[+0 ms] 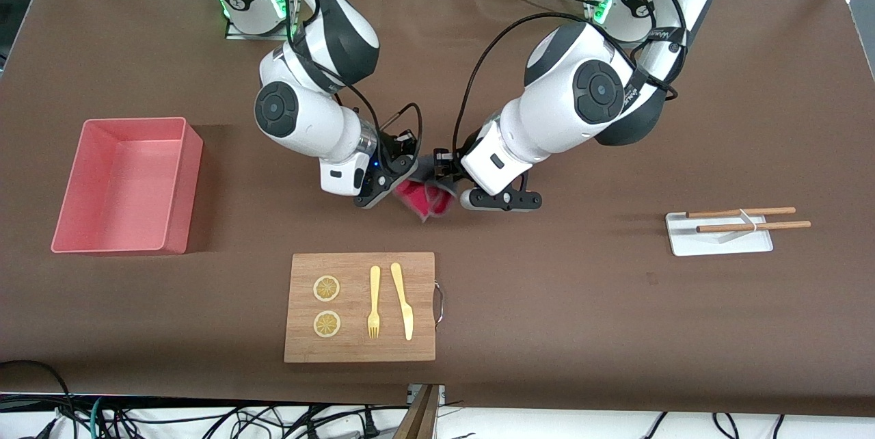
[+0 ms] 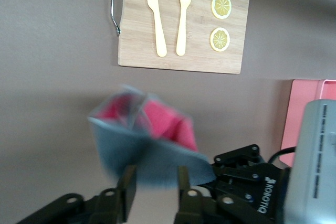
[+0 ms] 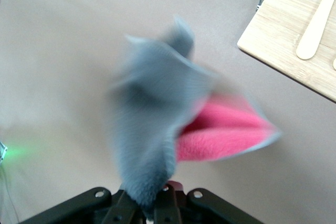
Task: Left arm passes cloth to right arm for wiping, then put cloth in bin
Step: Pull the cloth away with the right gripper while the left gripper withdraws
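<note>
Only the right gripper's jaws pinch the cloth [image 1: 429,197] at mid-frame in the front view: the left gripper [image 1: 443,167] and the right gripper [image 1: 398,176] meet over bare table, above the wooden board [image 1: 360,307] in that frame. Grey outside and pink inside, the cloth [image 2: 144,140] hangs between them, clear of the table. At the frame's left edge sits the pink bin [image 1: 126,184].

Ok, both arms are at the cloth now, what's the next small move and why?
Probably make sure the left gripper lets go, then draw it back. The right gripper is shut on the cloth, which hangs between both grippers over the table, so the handover looks made.
</note>
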Available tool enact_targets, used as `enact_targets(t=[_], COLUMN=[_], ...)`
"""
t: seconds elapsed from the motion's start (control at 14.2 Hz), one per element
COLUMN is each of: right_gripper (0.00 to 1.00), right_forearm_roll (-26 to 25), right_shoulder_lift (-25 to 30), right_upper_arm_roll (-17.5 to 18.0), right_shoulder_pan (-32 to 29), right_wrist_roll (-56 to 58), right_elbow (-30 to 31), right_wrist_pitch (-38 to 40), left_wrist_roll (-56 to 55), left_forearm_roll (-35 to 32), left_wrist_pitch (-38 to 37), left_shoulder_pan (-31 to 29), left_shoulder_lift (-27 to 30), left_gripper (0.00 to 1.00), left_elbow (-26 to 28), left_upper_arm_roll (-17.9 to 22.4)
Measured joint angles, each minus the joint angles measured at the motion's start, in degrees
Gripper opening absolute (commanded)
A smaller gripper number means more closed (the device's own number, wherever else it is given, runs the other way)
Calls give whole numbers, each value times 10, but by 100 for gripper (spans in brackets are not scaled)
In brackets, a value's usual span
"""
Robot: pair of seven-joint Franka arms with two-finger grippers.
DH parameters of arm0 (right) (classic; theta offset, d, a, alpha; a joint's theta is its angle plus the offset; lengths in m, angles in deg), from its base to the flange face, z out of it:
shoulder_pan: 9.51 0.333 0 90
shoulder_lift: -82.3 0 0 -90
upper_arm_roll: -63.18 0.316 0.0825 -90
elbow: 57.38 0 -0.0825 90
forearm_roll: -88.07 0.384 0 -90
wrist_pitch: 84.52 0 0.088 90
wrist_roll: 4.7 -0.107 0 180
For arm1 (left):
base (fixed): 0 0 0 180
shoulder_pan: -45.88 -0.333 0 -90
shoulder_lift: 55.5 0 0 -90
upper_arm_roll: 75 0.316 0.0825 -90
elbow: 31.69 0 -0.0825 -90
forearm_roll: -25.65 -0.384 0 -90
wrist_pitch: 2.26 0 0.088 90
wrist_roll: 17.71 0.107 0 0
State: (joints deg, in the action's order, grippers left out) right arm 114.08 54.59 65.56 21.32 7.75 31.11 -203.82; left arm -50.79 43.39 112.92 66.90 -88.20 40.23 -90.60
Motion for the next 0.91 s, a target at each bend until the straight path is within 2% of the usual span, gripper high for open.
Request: enact_targets(t=[0.21,0.35,0.63,0.77,0.91], right_gripper=[0,0,0,0,0], right_forearm_roll=[-14,-32,-37,-40,-67], right_shoulder_lift=[6,11,13,17,27], right_upper_arm_roll=[-9,-28,-114,-164,-194], right_shoulder_pan=[0,0,-2,-4,-7], right_wrist_roll=[0,7,92,129,140], right_elbow=[-2,-2,-2,-1,6], right_wrist_pitch=[26,50,144,197,245], left_wrist_roll=[0,0,0,0,0], left_forearm_roll=[-1,-2,-9,-59,-110], left_wrist_pitch=[0,-2,-83,-135,-176], left_shoulder_pan=[0,-1,-31,-51,-56], left_shoulder_lift=[2,4,20,37,56], left_gripper=[100,100,100,100,100], left_elbow=[0,0,0,-1,-1], left_upper_arm_roll=[-1,-1,2,2,2])
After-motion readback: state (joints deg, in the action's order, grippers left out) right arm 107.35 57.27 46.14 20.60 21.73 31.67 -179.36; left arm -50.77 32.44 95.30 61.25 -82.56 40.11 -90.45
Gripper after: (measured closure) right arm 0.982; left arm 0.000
